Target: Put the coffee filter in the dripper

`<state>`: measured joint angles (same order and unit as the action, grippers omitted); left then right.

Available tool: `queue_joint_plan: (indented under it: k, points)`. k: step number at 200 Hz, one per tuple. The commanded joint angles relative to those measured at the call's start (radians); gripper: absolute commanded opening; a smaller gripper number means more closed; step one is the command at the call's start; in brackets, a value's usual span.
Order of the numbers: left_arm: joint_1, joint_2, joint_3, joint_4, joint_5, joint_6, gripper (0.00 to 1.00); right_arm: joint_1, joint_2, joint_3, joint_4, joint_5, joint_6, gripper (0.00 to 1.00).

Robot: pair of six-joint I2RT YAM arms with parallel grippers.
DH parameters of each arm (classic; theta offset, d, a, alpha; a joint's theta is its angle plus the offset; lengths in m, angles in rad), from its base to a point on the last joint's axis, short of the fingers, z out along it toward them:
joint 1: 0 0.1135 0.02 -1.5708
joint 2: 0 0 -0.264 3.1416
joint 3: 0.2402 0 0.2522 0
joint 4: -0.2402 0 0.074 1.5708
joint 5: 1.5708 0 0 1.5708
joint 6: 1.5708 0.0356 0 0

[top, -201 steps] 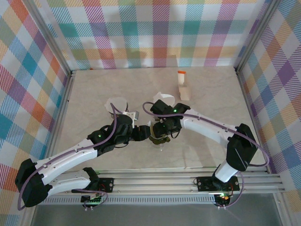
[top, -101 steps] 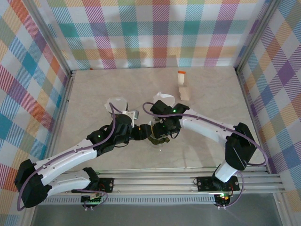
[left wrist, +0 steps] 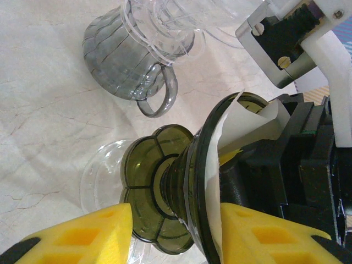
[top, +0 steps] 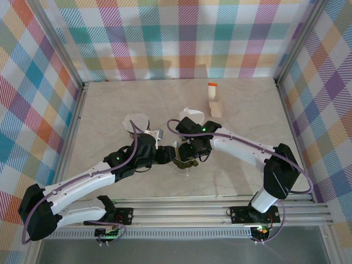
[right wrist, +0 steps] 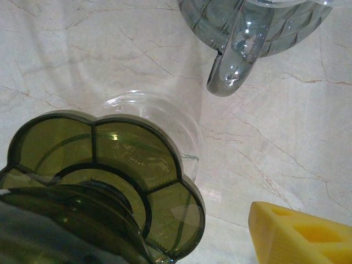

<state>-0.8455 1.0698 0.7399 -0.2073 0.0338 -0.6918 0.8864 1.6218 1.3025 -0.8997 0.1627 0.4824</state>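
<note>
Since the earlier frame the left arm's wrist has shifted only slightly beside the dripper (left wrist: 159, 203), while the right arm has kept its place; the two arms still meet over the middle of the pale marbled desk (top: 104, 104). The dripper (top: 184, 163), olive-green and see-through, is tipped onto its side, its flower-shaped foot (right wrist: 99, 165) turned away from the right gripper (top: 191, 152) and its wide mouth turned toward it. The white coffee filter (left wrist: 245, 124) sits in that mouth, its edge sticking out past the rim and folded against the right gripper's black body. A sliver of one yellow finger (left wrist: 230, 158) shows at the mouth beside the paper. In the right wrist view the other finger (right wrist: 297, 236) stands apart from the dripper with bare desk between them, so the right gripper's jaws are parted and clench nothing. The left gripper (left wrist: 175, 225) has its yellow fingers (left wrist: 82, 234) on either side of the dripper, one by the foot and one by the rim; whether they press on it I cannot tell. A clear round glass piece (left wrist: 96, 181) lies on the desk just behind the foot. A grey-tinted glass pitcher (left wrist: 126, 49) stands near, beyond the dripper, handle toward it. Well apart, at the back of the desk, is a small wooden block (top: 216, 108).
</note>
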Motion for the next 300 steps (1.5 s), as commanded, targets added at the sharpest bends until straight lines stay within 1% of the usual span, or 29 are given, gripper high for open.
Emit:
queue_joint_plan:
  k: [1, 74, 104, 141, 195, 221, 235, 269, 300]
  points:
    - [0.010, 0.002, -0.018, 0.005, -0.005, -0.002, 0.44, -0.002, -0.033, 0.018, -0.012, 0.011, 0.002, 0.69]
    - [0.010, -0.003, -0.019, 0.005, -0.005, -0.005, 0.43, 0.000, -0.169, 0.041, -0.043, 0.020, 0.015, 0.71]
    - [0.011, -0.003, -0.020, 0.006, -0.006, -0.007, 0.43, 0.000, -0.238, 0.035, -0.057, 0.048, 0.015, 0.71]
    - [0.011, -0.003, -0.027, 0.011, -0.009, -0.011, 0.43, -0.001, -0.262, 0.005, -0.067, 0.065, 0.023, 0.66]
    - [0.011, 0.004, -0.024, 0.008, -0.012, -0.008, 0.43, 0.000, -0.245, -0.012, -0.104, 0.154, 0.019, 0.56]
    - [0.011, 0.002, -0.028, 0.008, -0.014, -0.009, 0.43, -0.001, -0.239, -0.012, -0.116, 0.171, 0.019, 0.55]
    - [0.011, 0.001, -0.028, 0.009, -0.014, -0.010, 0.43, 0.000, -0.251, -0.012, -0.102, 0.161, 0.014, 0.56]
    - [0.010, -0.006, -0.022, 0.009, -0.014, -0.010, 0.47, 0.001, -0.292, -0.007, -0.058, 0.126, -0.011, 0.67]
    - [0.010, -0.011, -0.022, 0.015, -0.014, -0.012, 0.52, 0.001, -0.348, -0.028, -0.005, 0.100, -0.015, 0.70]
